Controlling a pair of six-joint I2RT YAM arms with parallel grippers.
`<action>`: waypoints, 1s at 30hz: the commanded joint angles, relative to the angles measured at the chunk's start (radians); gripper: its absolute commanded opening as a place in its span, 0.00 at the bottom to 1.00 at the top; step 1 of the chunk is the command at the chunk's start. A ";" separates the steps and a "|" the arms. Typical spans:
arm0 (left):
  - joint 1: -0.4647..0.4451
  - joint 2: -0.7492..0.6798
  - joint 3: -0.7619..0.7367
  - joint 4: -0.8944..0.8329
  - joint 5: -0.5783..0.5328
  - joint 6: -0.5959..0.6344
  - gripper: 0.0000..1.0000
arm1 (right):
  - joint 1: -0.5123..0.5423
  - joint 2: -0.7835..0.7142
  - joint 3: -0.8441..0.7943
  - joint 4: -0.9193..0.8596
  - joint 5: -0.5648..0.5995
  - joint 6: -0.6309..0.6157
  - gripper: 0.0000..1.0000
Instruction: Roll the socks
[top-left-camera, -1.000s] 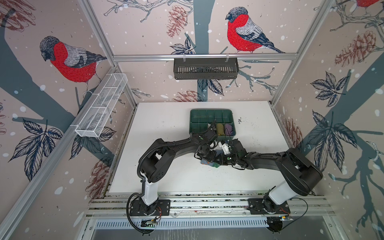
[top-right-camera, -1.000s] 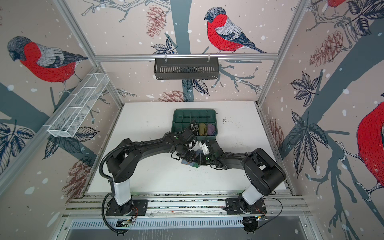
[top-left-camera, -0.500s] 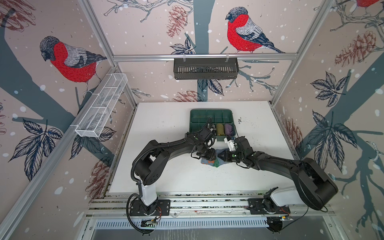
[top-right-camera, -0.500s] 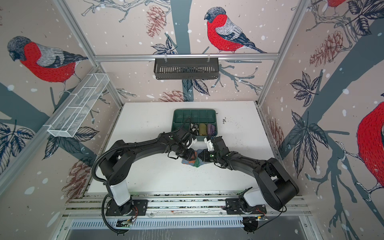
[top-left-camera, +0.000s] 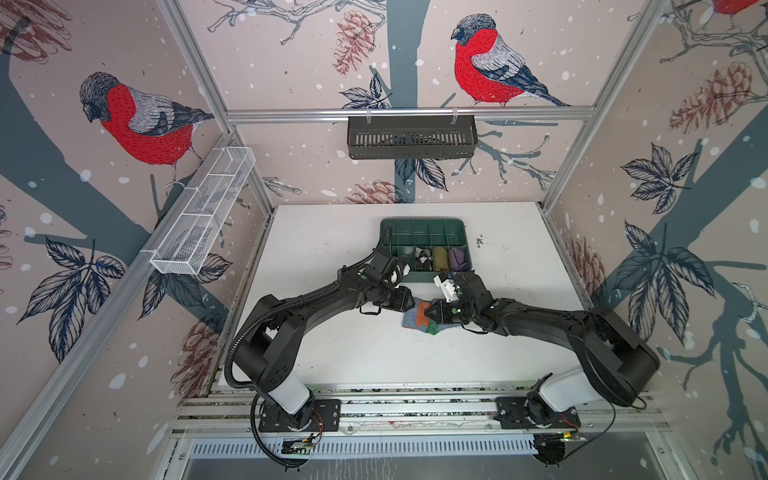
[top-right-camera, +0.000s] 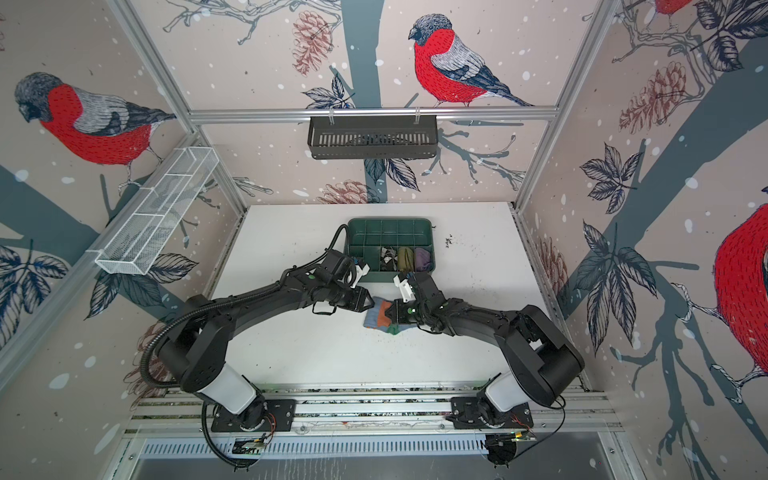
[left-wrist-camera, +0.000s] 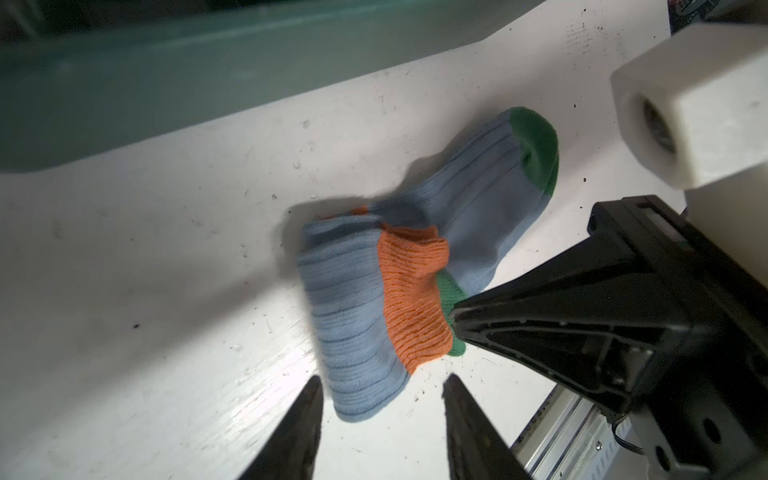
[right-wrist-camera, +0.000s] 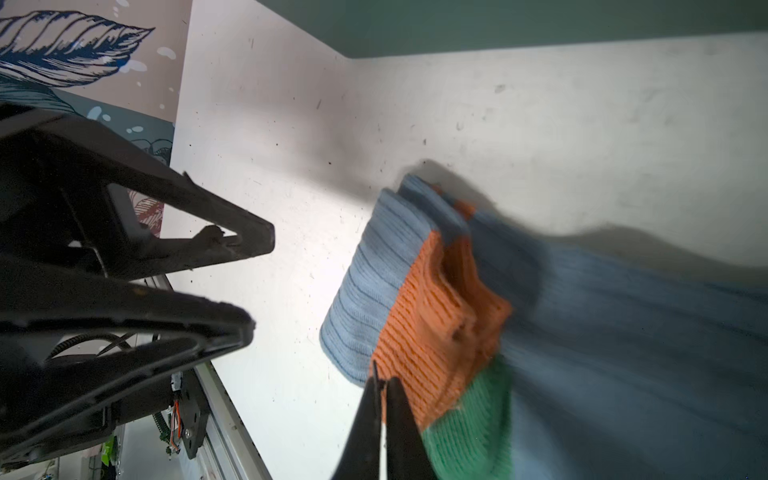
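Light blue sock (left-wrist-camera: 353, 311) lies partly folded mid-worktop (top-left-camera: 332, 345), orange cuff on top. Left pincer (left-wrist-camera: 382, 379) half open, empty, tips just at sock's blue end. Right pincer (right-wrist-camera: 381, 374) closed tight, tips against orange cuff; fabric pinched or not, cannot tell. Beyond: green tray (top-left-camera: 422, 221), argyle sock (top-left-camera: 423, 256) in near-row compartment beside olive-yellow roll (top-left-camera: 440, 257) and purple roll (top-left-camera: 457, 258).

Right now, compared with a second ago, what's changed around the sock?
The left end effector has backed off leftward, jaws open, uncovering the folded light blue sock. The right end effector, shut, sits at its orange cuff. The sock's spot and the green tray are unchanged.
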 joint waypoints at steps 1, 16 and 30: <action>0.018 -0.003 -0.055 0.120 0.055 -0.025 0.49 | 0.016 0.026 0.016 0.015 0.005 -0.015 0.08; 0.032 0.110 -0.083 0.196 0.087 -0.016 0.48 | 0.012 0.095 0.057 -0.092 0.112 -0.044 0.08; 0.043 0.144 -0.103 0.259 0.150 -0.022 0.47 | 0.013 0.163 0.075 -0.094 0.104 -0.054 0.08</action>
